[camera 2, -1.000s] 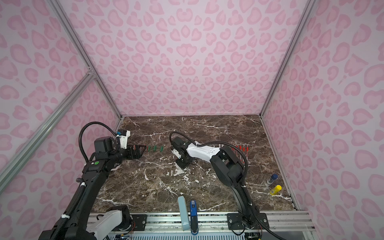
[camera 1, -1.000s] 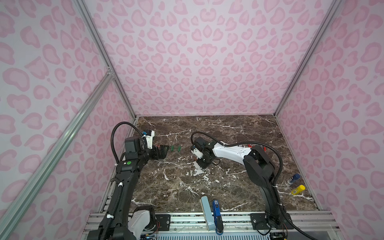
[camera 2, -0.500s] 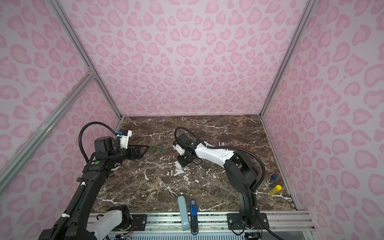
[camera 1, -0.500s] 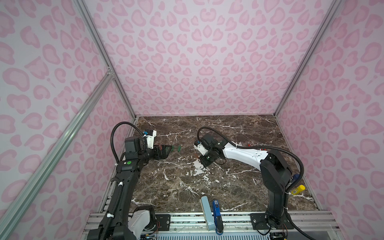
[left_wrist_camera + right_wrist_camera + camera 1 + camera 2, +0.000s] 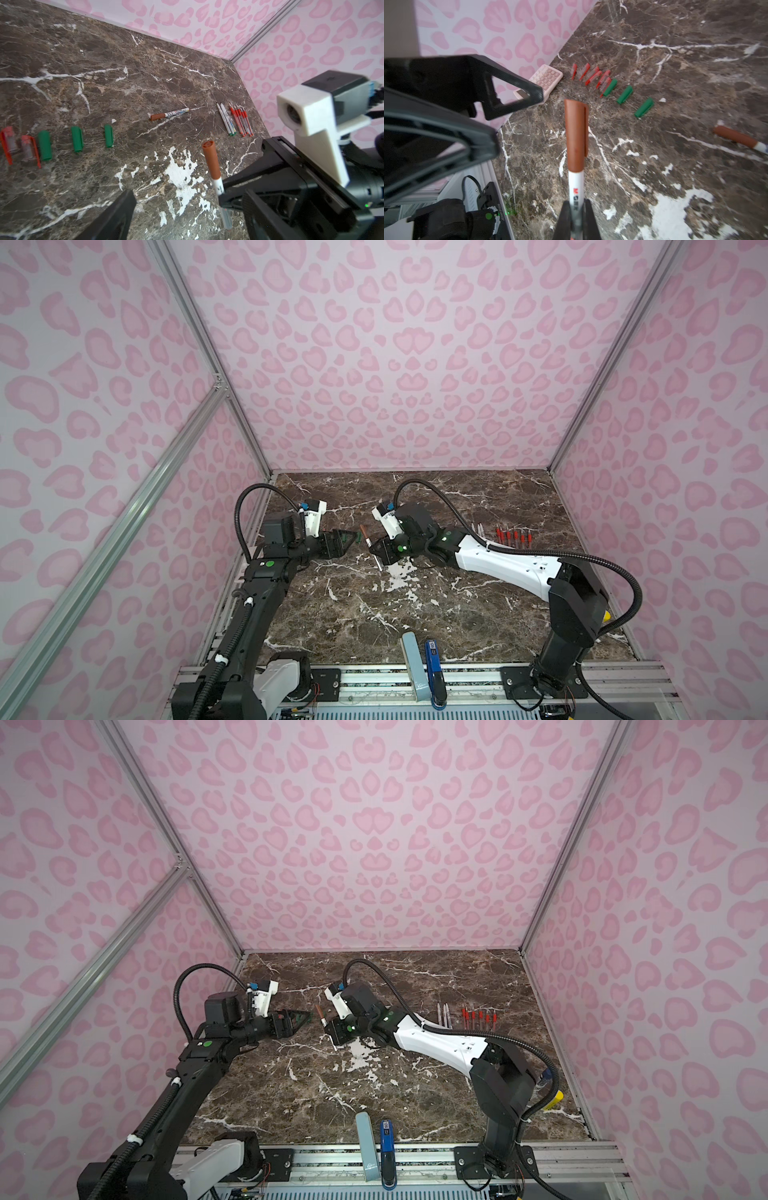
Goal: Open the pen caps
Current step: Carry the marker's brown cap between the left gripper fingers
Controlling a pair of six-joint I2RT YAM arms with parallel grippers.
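Right claw (image 5: 576,207): pressed together on the white barrel of a marker (image 5: 576,185), held off the table (image 5: 104,62), with its brown cap (image 5: 575,133) on and pointing toward the left claw (image 5: 351,537). Left claw: spread, tips just short of the cap, no contact visible. Beyond the marker's capped end, three green caps (image 5: 77,138) lie in a spaced row on the table. Red caps (image 5: 591,75) are bunched past them, and a pink calculator (image 5: 546,80) sits farthest from the marker, against the wall. A second marker (image 5: 169,114), capped, lies flat near the held marker. Farther from it, white pens (image 5: 225,119) and red pens (image 5: 241,122) lie side by side, tips bare.
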